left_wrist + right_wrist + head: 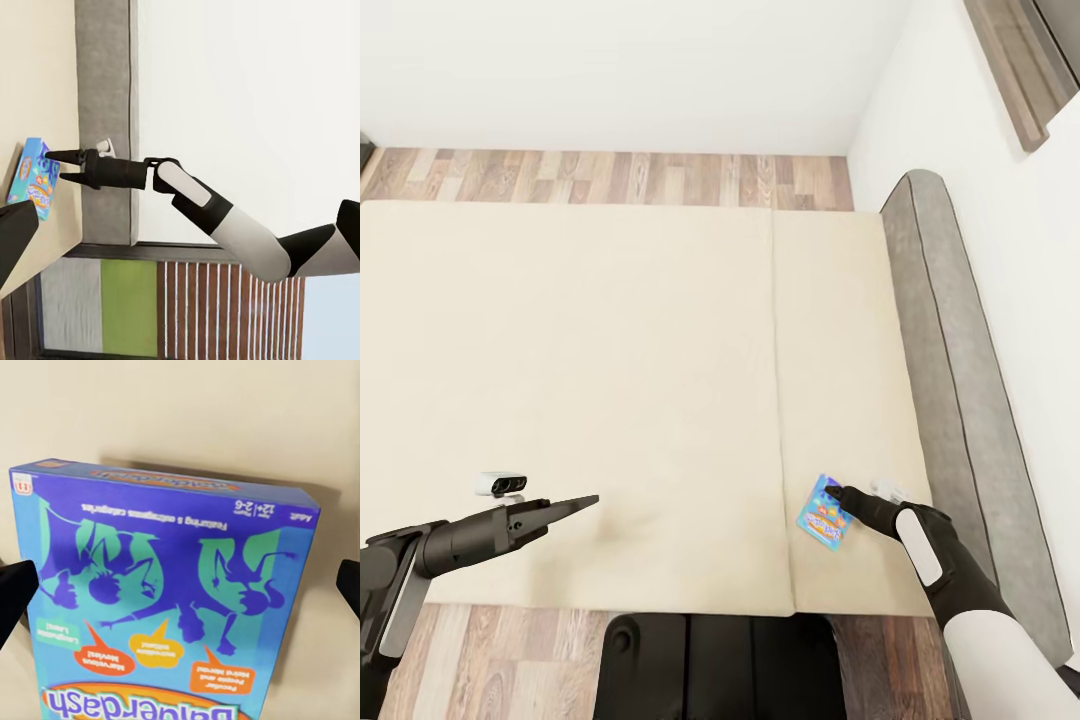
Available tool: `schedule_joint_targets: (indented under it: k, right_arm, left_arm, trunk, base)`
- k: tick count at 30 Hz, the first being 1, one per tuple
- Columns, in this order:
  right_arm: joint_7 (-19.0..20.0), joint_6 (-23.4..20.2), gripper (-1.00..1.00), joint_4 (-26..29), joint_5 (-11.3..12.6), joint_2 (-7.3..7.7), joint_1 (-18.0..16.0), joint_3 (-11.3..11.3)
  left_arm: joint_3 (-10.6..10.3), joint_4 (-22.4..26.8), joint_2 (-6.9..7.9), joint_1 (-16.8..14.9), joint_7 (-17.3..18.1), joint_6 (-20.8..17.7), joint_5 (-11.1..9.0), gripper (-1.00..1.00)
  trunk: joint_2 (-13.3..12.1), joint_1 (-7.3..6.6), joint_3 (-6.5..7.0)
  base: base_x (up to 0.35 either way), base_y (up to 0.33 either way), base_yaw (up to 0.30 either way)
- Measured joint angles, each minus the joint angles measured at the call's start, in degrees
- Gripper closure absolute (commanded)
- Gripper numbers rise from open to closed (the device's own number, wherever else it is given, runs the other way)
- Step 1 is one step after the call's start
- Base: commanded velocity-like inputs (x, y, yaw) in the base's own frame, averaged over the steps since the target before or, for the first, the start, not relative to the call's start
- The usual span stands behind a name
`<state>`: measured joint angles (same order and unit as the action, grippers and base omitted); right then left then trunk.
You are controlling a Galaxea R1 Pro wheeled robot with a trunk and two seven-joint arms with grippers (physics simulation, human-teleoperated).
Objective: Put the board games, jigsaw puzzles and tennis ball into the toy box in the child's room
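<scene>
blue board game (165, 592) | "balderdash" | "12+" | "2-6"

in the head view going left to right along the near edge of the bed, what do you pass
left gripper → seam between the mattress panels → blue board game → right gripper reaching it → grey padded bed side → white wall

A blue board game (161, 600) with teal silhouettes and orange print lies on the plain cream bed (580, 380).

right hand (838, 497) at blue board game (825, 522), bed (610, 380)
</scene>
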<state>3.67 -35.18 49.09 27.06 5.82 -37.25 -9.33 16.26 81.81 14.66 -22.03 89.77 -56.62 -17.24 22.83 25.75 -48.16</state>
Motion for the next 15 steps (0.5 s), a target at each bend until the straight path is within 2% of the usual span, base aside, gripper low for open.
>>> schedule_joint_targets:
  k: [15]
  right_arm:
    - [0.21,-0.04,-1.00,0.08,0.07,0.00,0.01,0.16]
  left_arm:
    - [0.02,0.00,0.00,-0.01,0.00,-0.01,0.00,-1.00]
  trunk:
    - [0.00,0.00,-0.36]
  base:
    - [0.000,0.000,0.000]
